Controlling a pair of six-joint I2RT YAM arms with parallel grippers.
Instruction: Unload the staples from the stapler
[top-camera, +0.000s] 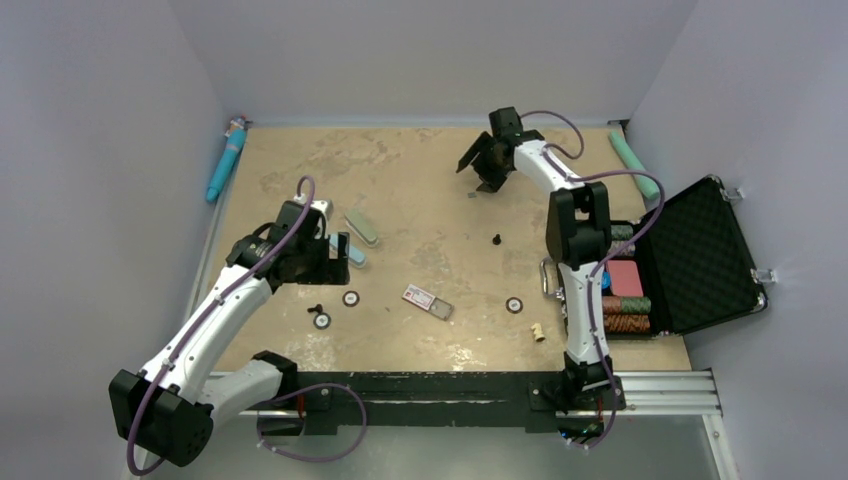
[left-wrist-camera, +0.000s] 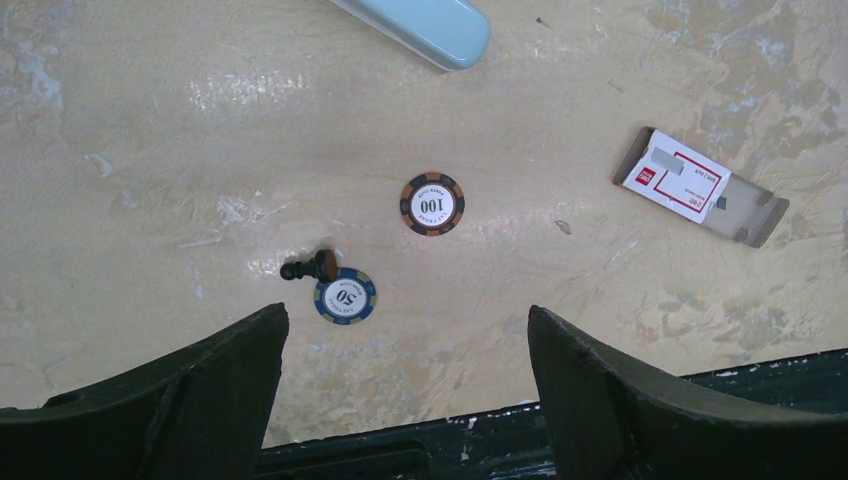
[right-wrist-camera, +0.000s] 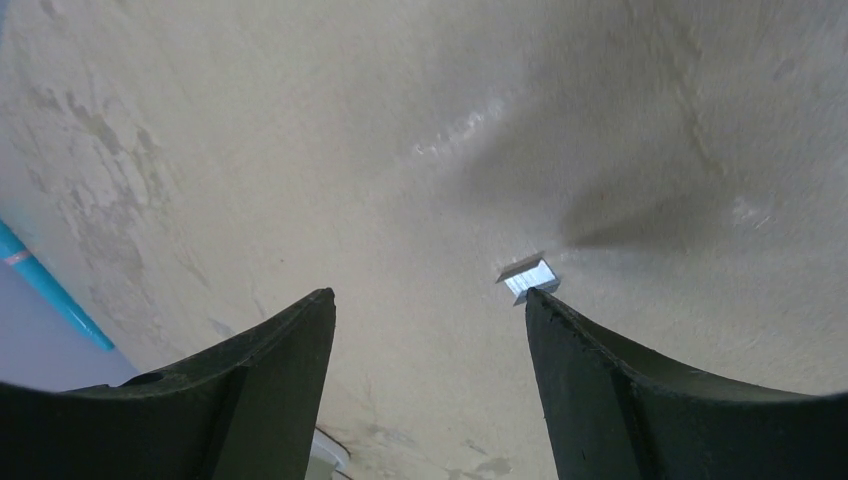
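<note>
The staples (right-wrist-camera: 528, 275) are a tiny shiny metal strip lying on the table, just beyond my right gripper's right fingertip (right-wrist-camera: 540, 305). In the top view they are a small grey speck (top-camera: 472, 195) at the back middle. My right gripper (right-wrist-camera: 430, 296) is open and empty, hovering over them (top-camera: 479, 172). The stapler lies left of centre as a pale green piece (top-camera: 362, 228) and a pale blue piece (top-camera: 350, 251); the blue one also shows in the left wrist view (left-wrist-camera: 420, 25). My left gripper (left-wrist-camera: 405, 312) is open and empty, just beside the stapler (top-camera: 325, 262).
Poker chips (left-wrist-camera: 432, 203) (left-wrist-camera: 345, 296) and a small black peg (left-wrist-camera: 308, 267) lie below my left gripper. A red-and-white staple box (top-camera: 428, 300) sits mid-table. Another black peg (top-camera: 496, 239), a chip (top-camera: 514, 305) and an open black case (top-camera: 700, 255) are to the right.
</note>
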